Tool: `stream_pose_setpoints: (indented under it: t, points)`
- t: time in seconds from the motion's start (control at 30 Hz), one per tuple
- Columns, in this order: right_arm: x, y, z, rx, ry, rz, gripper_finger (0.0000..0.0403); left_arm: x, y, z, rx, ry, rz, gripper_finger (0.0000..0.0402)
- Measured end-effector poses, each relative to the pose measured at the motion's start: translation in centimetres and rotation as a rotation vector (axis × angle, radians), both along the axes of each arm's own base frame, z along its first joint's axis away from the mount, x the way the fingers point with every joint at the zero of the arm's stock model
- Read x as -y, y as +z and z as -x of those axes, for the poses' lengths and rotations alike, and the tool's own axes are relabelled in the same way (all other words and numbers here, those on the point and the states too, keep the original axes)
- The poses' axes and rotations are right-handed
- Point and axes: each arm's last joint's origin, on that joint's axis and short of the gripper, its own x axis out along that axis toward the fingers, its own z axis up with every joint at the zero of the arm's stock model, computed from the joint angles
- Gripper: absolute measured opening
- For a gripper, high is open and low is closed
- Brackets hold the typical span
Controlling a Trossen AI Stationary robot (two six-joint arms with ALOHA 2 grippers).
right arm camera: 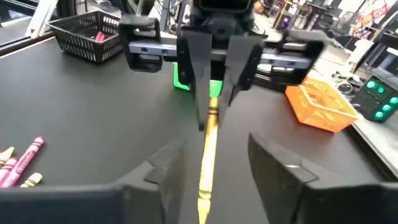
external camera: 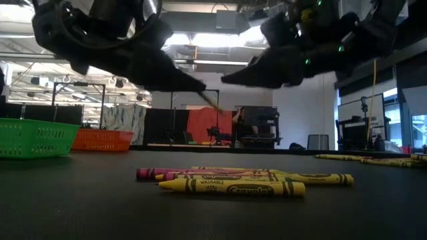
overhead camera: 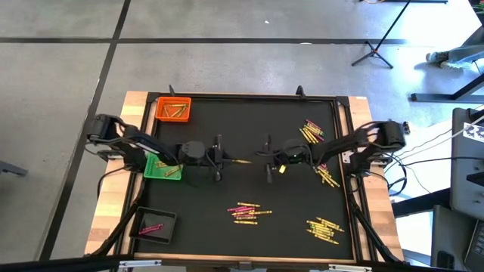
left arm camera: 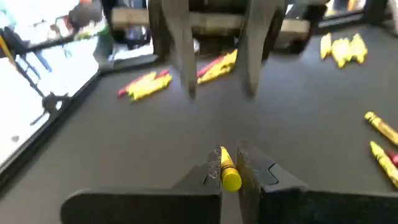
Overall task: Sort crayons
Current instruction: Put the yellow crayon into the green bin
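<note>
My left gripper (overhead camera: 225,160) is over the middle of the black mat, shut on one yellow-gold crayon (overhead camera: 242,162) that sticks out toward my right gripper (overhead camera: 267,159). My right gripper is open and faces it. In the right wrist view its two fingers (right arm camera: 168,165) stand on either side of the crayon's free end (right arm camera: 208,162) with a gap on each side. The low view shows both grippers above the mat, with the crayon's tip (external camera: 211,99) between them. My left gripper pinches the crayon's rear end (left arm camera: 227,169) between its two fingers. The fingers come from the table's left, about level, and the crayon lies along them. It points past the fingertips toward the table's right (right arm camera: 211,118), lifted clear of the mat.
An orange tray (overhead camera: 172,109), a green tray (overhead camera: 162,168) and a black tray (overhead camera: 155,225) stand along the left side. Loose crayons lie in heaps at the near middle (overhead camera: 246,211), near right (overhead camera: 325,229) and right side (overhead camera: 311,132). The mat has a raised black frame (overhead camera: 355,151).
</note>
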Motion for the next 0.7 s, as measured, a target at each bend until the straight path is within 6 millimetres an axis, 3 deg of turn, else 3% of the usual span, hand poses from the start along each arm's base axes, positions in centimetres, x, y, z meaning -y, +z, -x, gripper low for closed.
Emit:
stream_pose_setpoints:
  t: [0.17, 0.53, 0.7]
  points:
    - [0.0, 1.5, 1.4, -0.084, 0.004, -0.007, 0.0197, 0.8, 0.7, 1.7, -0.146, 0.053, -0.005, 0.0004]
    - [0.0, 1.5, 2.1, -0.159, -0.006, -0.038, 0.0200, 1.6, 5.9, 6.3, -0.482, 0.110, 0.140, 0.0005]
    - [0.1, 1.5, 2.1, -0.161, -0.028, -0.031, 0.0200, 2.3, 9.5, 7.6, -0.648, 0.155, 0.182, 0.0006]
